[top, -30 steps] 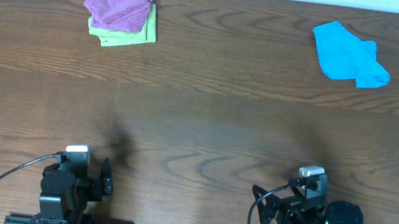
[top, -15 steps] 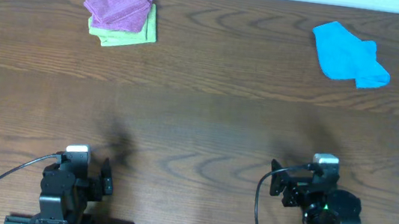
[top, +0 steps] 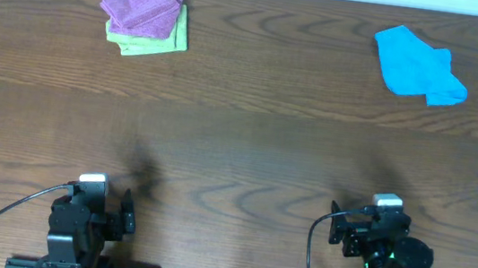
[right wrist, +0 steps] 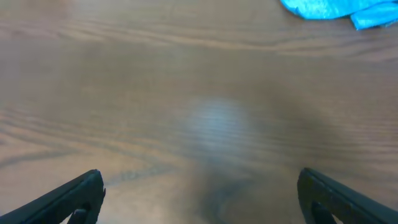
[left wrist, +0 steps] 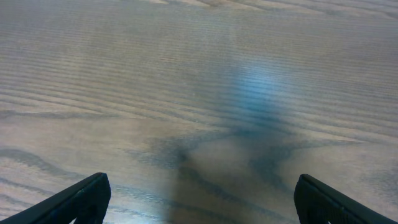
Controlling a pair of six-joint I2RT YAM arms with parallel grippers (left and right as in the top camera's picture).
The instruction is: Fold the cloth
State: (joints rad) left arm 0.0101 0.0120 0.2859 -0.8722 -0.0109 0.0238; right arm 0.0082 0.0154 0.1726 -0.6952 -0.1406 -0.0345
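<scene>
The cloth (top: 141,3) is lying at the far left of the wooden table (top: 239,134), a lilac-purple bundle loosely gathered into a rough square and resting on top of a folded green cloth (top: 150,44), whose edges are showing beneath it on the near and right sides. Both arms are sitting low at the near edge of the table, well apart from it. The left gripper (left wrist: 202,190) is hovering over bare wood with its jaws spread wide, the two dark fingertips (left wrist: 87,193) showing only at the lower corners of the left wrist view. The right gripper (right wrist: 202,186) is likewise holding its jaws wide apart with nothing between them. A crumpled bright blue cloth (top: 418,64) is lying at the far right, its edge appearing at the top of the right wrist view.
</scene>
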